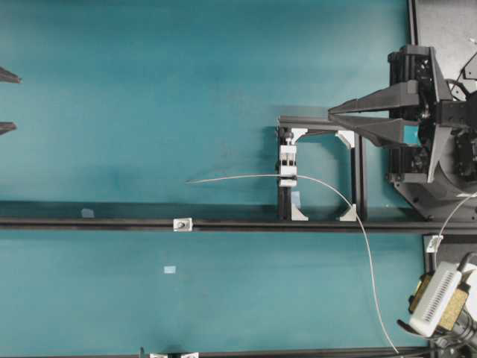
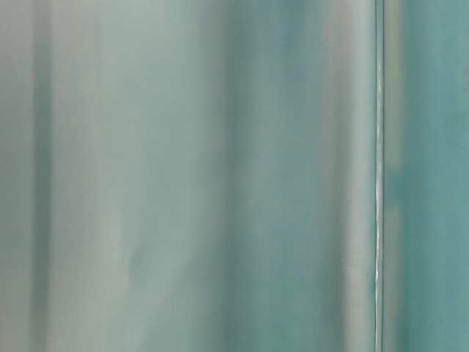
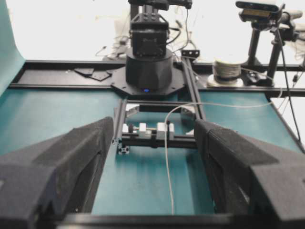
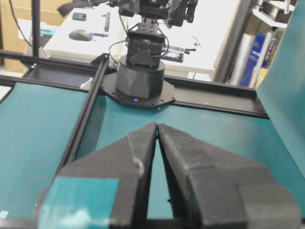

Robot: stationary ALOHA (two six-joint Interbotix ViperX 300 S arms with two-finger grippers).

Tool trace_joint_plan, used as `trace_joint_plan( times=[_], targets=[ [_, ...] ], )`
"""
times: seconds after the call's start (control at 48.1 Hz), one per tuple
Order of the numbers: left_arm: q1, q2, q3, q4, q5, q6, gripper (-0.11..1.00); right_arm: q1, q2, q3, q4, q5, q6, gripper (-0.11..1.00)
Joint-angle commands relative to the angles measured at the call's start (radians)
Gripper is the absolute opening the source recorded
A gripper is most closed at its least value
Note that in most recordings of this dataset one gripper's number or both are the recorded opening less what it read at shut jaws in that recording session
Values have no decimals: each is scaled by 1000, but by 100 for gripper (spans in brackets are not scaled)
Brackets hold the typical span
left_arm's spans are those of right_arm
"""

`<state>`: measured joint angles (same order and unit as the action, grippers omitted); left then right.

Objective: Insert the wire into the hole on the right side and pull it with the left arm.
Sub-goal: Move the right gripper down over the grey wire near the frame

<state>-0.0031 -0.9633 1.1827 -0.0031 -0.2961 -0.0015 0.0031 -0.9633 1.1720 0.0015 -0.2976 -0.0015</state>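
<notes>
Overhead view, wire (image 1: pixel 246 177) threaded through clamp (image 1: pixel 288 165), left gripper (image 3: pixel 152 167) jaws apart, right gripper (image 1: pixel 332 113) tips together

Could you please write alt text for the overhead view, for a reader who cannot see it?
A thin pale wire lies on a teal table, passing a small white block on a black frame. The right gripper, tips together, hangs by the frame's top; only the left gripper fingertips, apart, show at the left edge.
</notes>
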Motion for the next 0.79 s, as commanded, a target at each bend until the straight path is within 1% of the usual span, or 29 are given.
trace_joint_plan(
  times=[0.0, 0.021, 0.042, 0.125, 0.166, 0.187, 0.229, 0.291, 0.333, 0.374, 0.436, 0.52, 0.603, 0.665, 0.686, 0.707, 0.769],
  targets=[
    [-2, 3, 21, -29, -9, -5, 24, 3, 6, 3, 2, -2, 11, 24],
    [-2, 2, 29, -28, -12, -6, 24, 3, 6, 11, 3, -3, 12, 24],
    [-2, 3, 34, -29, -12, -8, 22, 3, 6, 15, 3, -2, 17, 22],
    [-2, 3, 61, -31, -31, -17, 6, 3, 8, 51, 3, -5, 41, 6],
    [-2, 5, 71, -29, -41, -21, 0, 3, 8, 69, 3, -6, 58, 1],
    [-2, 6, 75, -31, -48, -25, -1, 3, 8, 75, 3, -6, 67, 0],
    [-2, 9, 83, -31, -55, -28, 2, 3, 8, 92, 3, -6, 87, 0],
    [-2, 17, 94, -31, -60, -28, 10, 3, 9, 110, 5, -6, 117, 0],
    [-2, 23, 98, -29, -60, -28, 17, 3, 11, 120, 3, -8, 133, 0],
    [-2, 31, 103, -31, -60, -28, 28, 3, 11, 129, 3, -8, 144, 2],
    [-2, 48, 107, -29, -60, -28, 43, 3, 12, 141, 3, -14, 156, 11],
    [-2, 80, 107, -31, -60, -28, 58, 3, 15, 149, 5, -21, 158, 29],
    [-2, 115, 103, -29, -60, -28, 68, 3, 18, 150, 3, -26, 158, 56],
    [-2, 138, 100, -29, -64, -28, 73, 3, 21, 149, 3, -26, 158, 74],
    [-2, 143, 98, -31, -64, -28, 74, 3, 21, 150, 3, -26, 158, 78],
    [-2, 150, 98, -31, -64, -28, 75, 3, 21, 150, 3, -26, 158, 80],
    [-2, 158, 98, -31, -64, -28, 75, 3, 23, 150, 3, -26, 158, 80]
  ],
)
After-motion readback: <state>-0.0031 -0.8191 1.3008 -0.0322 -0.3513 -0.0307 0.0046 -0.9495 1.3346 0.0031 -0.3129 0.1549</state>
